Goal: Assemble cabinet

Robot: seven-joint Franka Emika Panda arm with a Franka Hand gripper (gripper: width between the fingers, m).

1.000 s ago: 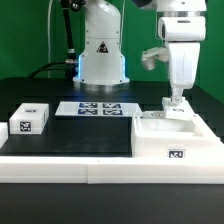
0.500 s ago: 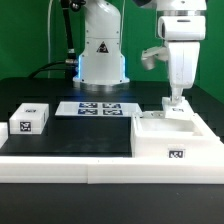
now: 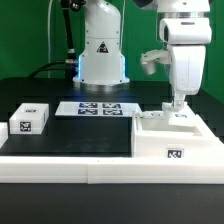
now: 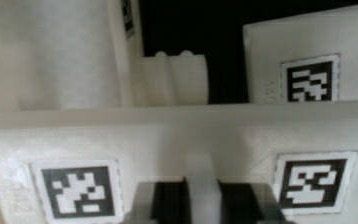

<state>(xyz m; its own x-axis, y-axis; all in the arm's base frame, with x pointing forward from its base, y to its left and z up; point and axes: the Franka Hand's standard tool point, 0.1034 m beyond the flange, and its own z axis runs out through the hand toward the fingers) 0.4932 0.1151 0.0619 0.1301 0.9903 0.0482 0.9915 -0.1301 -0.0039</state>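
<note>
The cabinet's big white box (image 3: 160,142) stands at the exterior view's right front, with a tag on its near face. My gripper (image 3: 178,104) is straight above it, pointing down. It is shut on the thin raised handle of a flat white door panel (image 3: 166,118) that lies over the box. In the wrist view the panel (image 4: 185,150) fills the lower half and bears two tags. My gripper (image 4: 202,203) has its dark fingers (image 4: 167,203) on either side of a thin white strip of the panel. Another tagged white panel (image 4: 309,70) shows beyond.
The marker board (image 3: 98,108) lies flat at the middle back, in front of the arm's base (image 3: 100,55). A smaller tagged white part (image 3: 30,120) sits at the exterior view's left. A white ledge (image 3: 70,168) runs along the table's front.
My gripper has shifted a little toward the exterior view's camera over the box, and the door panel moved with it. The part at the left has not moved.
</note>
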